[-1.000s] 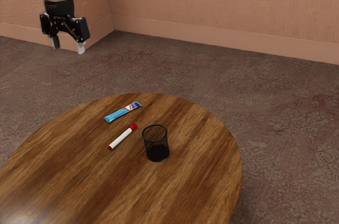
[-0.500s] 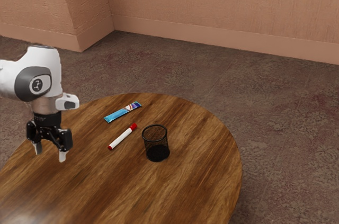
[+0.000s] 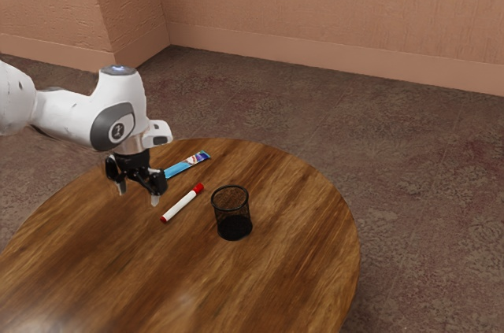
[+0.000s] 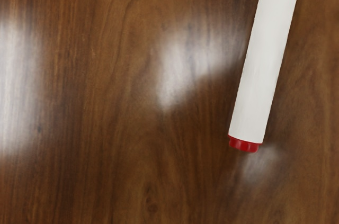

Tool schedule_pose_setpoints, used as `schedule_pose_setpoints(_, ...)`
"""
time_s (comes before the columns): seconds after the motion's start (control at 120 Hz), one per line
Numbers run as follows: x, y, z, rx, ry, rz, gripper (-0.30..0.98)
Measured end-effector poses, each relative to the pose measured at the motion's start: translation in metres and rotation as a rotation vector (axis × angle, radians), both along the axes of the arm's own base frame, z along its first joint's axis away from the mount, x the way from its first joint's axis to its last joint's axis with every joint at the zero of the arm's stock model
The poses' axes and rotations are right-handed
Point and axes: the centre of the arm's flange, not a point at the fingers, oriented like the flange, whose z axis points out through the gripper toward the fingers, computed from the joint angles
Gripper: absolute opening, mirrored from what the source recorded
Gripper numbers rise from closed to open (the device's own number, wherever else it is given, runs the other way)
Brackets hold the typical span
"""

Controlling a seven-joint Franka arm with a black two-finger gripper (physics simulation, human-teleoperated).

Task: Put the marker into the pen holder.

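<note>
A robot's black hand [image 3: 138, 194], its two fingers spread with nothing between them, hovers above the round wooden surface [image 3: 276, 286], to the exterior view's left of a red-and-white marker [image 3: 182, 204]. The marker lies flat on the surface, outside the mesh holder [image 3: 234, 227] standing upright to its right, while a blue tube [image 3: 187, 164] rests on the far side.
</note>
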Motion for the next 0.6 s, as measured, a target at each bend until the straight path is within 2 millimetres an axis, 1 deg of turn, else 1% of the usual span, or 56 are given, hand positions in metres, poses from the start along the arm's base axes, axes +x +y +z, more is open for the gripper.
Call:
schedule_pose_setpoints(0.067,0.010,-0.003,-0.008,-0.001,0.002,-0.001,0.69)
schedule_pose_setpoints(0.2,0.015,-0.004,-0.014,-0.006,0.004,0.009,0.69)
schedule_pose_setpoints(0.317,0.026,-0.012,-0.026,-0.007,0.011,0.000,0.69)
schedule_pose_setpoints(0.442,0.027,-0.012,-0.034,-0.020,0.020,0.006,0.69)
schedule_pose_setpoints(0.6,0.027,-0.016,-0.041,-0.034,0.037,-0.036,0.69)
